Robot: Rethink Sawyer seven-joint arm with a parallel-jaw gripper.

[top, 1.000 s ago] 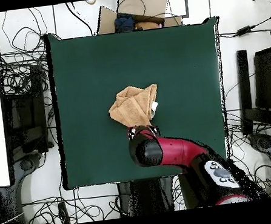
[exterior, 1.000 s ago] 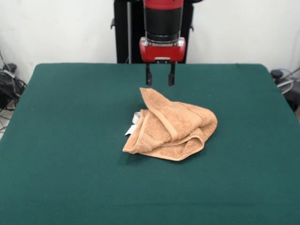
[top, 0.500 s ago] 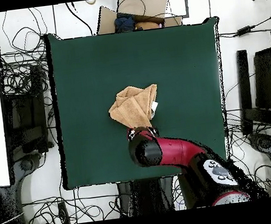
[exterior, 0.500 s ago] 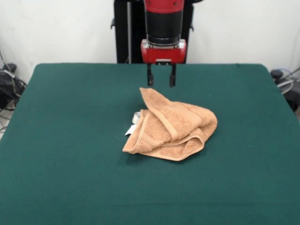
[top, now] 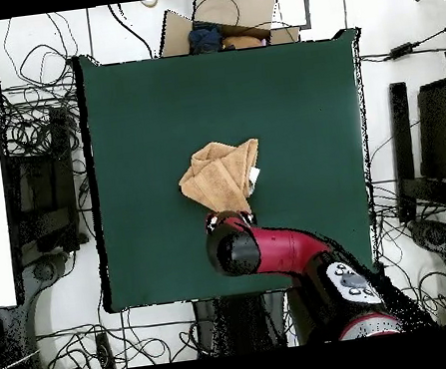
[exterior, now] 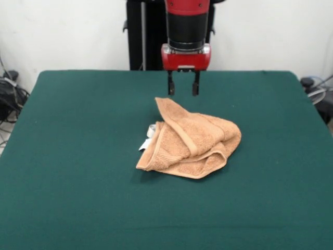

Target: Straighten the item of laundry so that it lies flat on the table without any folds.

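A crumpled orange-tan towel (exterior: 190,139) is seen bunched near the middle of the green surface (exterior: 78,198), just in front of the raised, empty hand (exterior: 182,90), its fingers parted.

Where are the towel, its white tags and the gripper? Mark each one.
towel (exterior: 195,138): front view, on its bunched upper fold.
white tags (exterior: 147,138): front view, at the towel's left edge.
gripper (exterior: 182,89): front view, midway between its open fingertips.
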